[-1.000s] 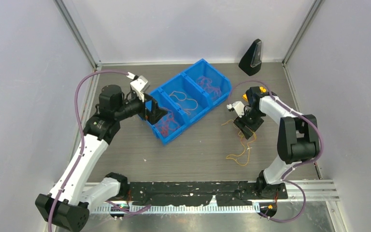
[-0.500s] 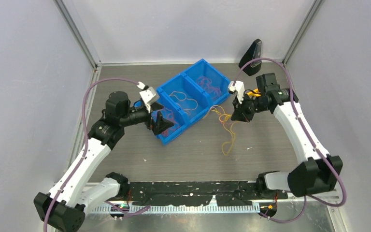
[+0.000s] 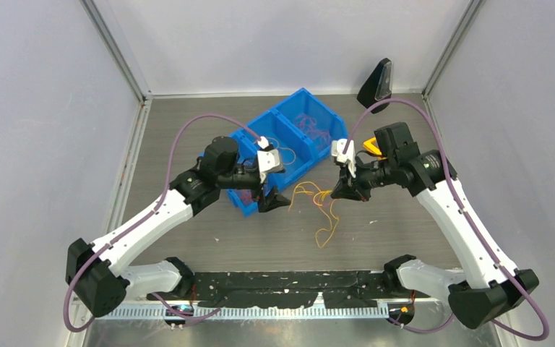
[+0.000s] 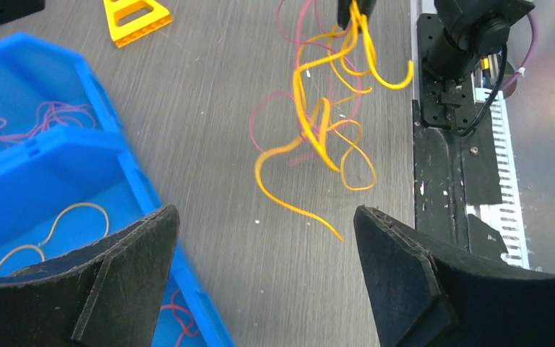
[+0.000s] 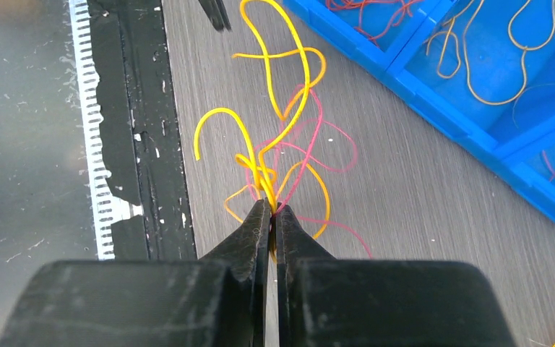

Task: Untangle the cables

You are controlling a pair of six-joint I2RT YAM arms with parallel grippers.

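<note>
no readable text, no labels, no brand marks, no numbers, no signs legible in any of the three views

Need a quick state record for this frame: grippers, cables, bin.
right gripper: shut on the cable tangle, pinching it at the top
left gripper: open, empty, facing the tangle from the bin side
cable tangle: orange-yellow and red strands intertwined, hanging below the right grip
blue bin: three compartments, with pinkish, orange-yellow and red cables, one colour in each
task status: tangle not yet separated
</note>
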